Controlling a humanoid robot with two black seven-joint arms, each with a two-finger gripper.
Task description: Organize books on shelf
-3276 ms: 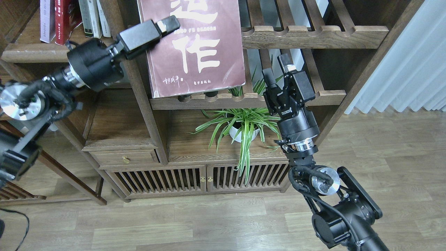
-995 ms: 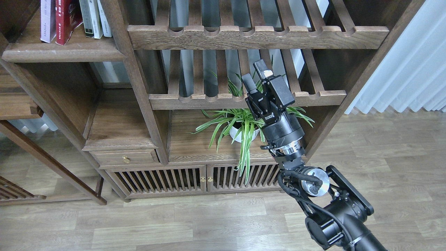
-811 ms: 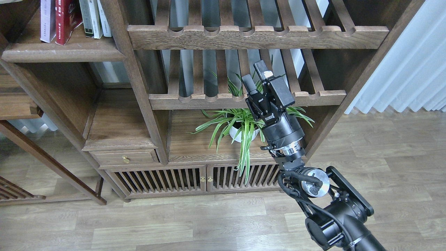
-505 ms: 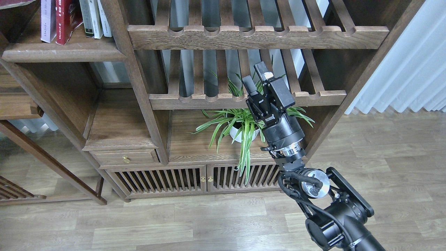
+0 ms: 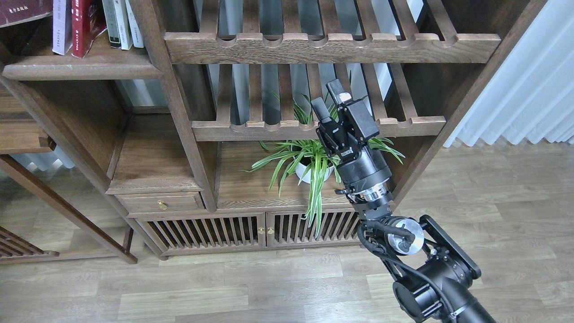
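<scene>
- The maroon book (image 5: 22, 11) shows only as a corner at the top left edge, above the shelf (image 5: 80, 69); small pale characters run along it, too small to read, and whatever carries it is out of view.
- The lavender-white book (image 5: 61, 27) and the red book (image 5: 83, 27) stand upright side by side on the same shelf, the red one's cover curling outward at its lower corner.
- Just right of them stand thin books (image 5: 122, 24) with grey and white spines; their print is too fine to make out.
- The shelf is a solid dark-brown plank with a rounded front lip.
- Right of the upright post, two slatted racks (image 5: 332, 45) with scalloped front rails sit one above the other.
- A spider plant (image 5: 309, 166) in a white pot stands below the lower rack.
- The right gripper (image 5: 327, 98) rises in front of that rack and plant, its fingers spread apart with nothing between them; a small white label on its body cannot be read.
- The left gripper is out of view.
- Wood-grain floor (image 5: 224, 291) lies below; pale curtain (image 5: 529, 80) hangs at right.
</scene>
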